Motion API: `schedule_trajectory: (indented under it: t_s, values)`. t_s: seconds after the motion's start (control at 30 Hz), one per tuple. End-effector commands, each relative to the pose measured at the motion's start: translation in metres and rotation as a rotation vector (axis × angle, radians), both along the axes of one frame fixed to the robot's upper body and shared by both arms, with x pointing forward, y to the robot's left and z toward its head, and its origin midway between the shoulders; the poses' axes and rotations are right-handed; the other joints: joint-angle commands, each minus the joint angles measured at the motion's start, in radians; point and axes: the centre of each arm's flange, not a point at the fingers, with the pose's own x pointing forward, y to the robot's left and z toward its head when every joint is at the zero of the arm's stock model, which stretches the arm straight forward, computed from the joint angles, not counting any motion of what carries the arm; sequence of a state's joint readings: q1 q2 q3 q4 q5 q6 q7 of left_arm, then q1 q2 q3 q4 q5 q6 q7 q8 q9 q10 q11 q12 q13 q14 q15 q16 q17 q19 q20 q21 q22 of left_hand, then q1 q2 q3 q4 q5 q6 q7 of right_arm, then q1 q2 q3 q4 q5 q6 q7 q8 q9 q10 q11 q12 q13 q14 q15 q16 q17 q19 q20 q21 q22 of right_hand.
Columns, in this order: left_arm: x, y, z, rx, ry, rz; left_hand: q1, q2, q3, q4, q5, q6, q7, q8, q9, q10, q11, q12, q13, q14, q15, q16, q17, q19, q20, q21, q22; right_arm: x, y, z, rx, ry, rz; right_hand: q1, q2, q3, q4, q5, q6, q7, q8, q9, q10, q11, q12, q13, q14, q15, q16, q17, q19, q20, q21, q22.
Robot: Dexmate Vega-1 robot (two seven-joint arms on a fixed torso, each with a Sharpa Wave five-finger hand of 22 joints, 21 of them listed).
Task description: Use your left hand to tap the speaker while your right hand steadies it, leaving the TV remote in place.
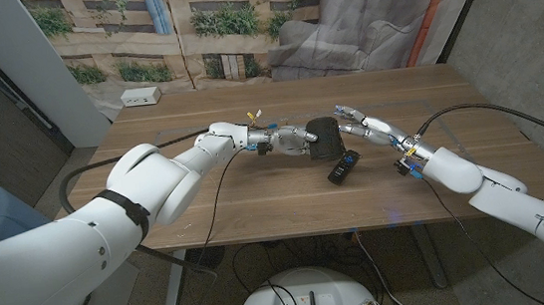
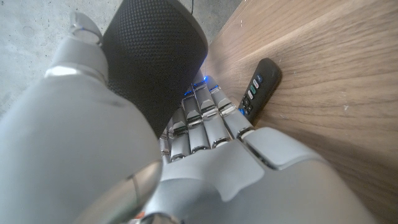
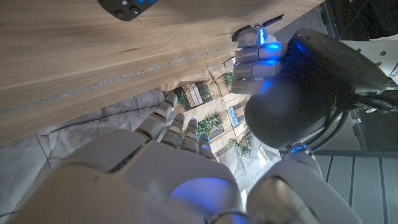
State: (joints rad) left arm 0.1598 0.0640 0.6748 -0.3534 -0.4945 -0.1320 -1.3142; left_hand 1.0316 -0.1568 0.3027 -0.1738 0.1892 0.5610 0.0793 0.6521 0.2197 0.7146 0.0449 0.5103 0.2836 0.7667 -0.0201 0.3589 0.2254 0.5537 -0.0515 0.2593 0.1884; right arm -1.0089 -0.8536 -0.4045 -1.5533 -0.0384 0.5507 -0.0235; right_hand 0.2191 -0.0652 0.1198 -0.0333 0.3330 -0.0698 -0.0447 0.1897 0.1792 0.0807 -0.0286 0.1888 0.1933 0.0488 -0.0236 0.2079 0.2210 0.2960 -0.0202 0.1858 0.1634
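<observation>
Head view: left hand [image 1: 293, 139] fingers curl against speaker [image 1: 324, 134] | right hand [image 1: 364, 124] spread beside it, contact unclear | next: brace, tap; avoid TV remote [image 1: 344, 168] on surface [image 1: 206, 199]

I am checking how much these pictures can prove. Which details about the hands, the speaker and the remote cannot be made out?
- Head view: the left hand covers one side of the speaker, so the part under it is hidden.
- Head view: the TV remote is too small to read its buttons.
- Left wrist view: the thumb and palm hide the speaker's near end.
- Right wrist view: whether the right hand touches the speaker cannot be told; the remote is cut off by the edge.
</observation>
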Motion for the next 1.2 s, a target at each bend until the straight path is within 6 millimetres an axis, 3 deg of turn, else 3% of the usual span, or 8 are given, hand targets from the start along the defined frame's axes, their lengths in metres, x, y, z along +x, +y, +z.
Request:
schedule_trajectory:
  t_s: [0.03,1.2]
  values:
    - [-0.001,-0.002,0.000,0.003,0.000,-0.004,0.129,0.238,0.011,0.002,0.004,0.183,-0.157,0.352,0.027,0.298,-0.256,0.005,0.198,0.073,-0.213,0.003,0.001,0.011,-0.087,0.005,0.003,0.004,-0.003,-0.002,0.005,0.010,-0.004,-0.001,0.010,-0.002,0.001,0.005,0.001,-0.001,0.009,0.002,0.005,0.001,0.004,0.001,0.002,-0.004,0.010,0.004,0.010,0.001,0.002,0.003]
    - [0.000,-0.005,-0.002,0.005,-0.005,0.000,0.129,0.238,0.011,0.002,0.004,0.183,-0.157,0.352,0.027,0.298,-0.256,0.005,0.198,0.074,-0.213,0.003,0.001,0.011,-0.087,0.005,0.003,-0.001,0.010,0.002,-0.006,-0.014,0.035,-0.007,0.008,-0.012,0.002,0.011,-0.001,0.000,0.008,0.002,0.002,0.004,0.003,0.001,0.002,-0.001,0.011,0.007,0.014,0.003,0.002,0.003]
